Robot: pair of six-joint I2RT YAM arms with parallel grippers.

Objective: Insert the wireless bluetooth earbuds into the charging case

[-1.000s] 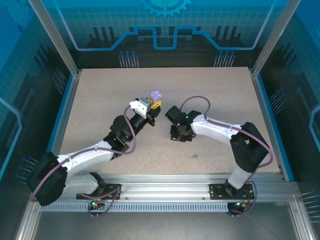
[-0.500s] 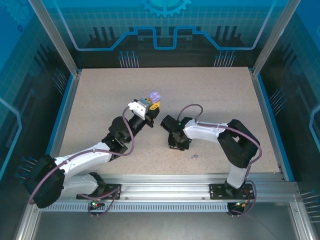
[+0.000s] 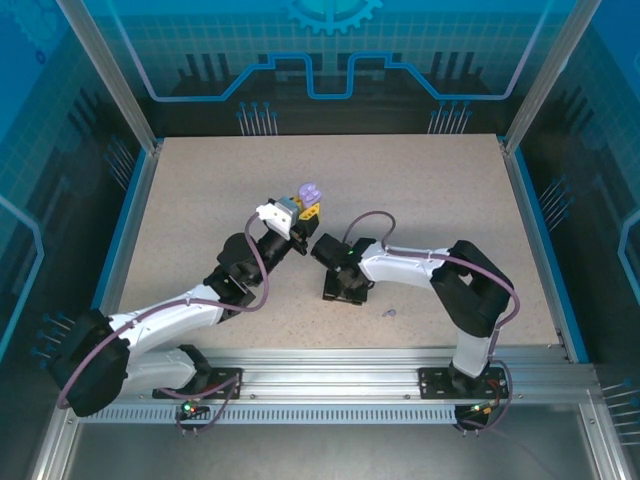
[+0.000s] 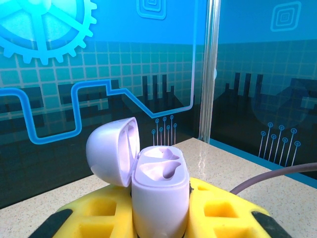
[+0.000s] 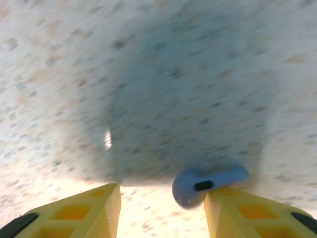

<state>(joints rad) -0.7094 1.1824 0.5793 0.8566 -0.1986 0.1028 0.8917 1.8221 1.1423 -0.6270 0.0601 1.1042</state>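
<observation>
L gripper (image 4: 161,215) clamps open charging case (image 4: 159,191) upright, ready for loading; R gripper (image 5: 161,208) jaws apart, earbud (image 5: 197,186) just beside, prob. for pickup.

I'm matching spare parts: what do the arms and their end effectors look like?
The left arm and right arm have white shells, black joints and looping mauve cables. The left end effector and right end effector have yellow fingers with square recesses.

A speckled beige tabletop (image 3: 200,200) sits inside blue patterned walls (image 3: 330,50).
</observation>
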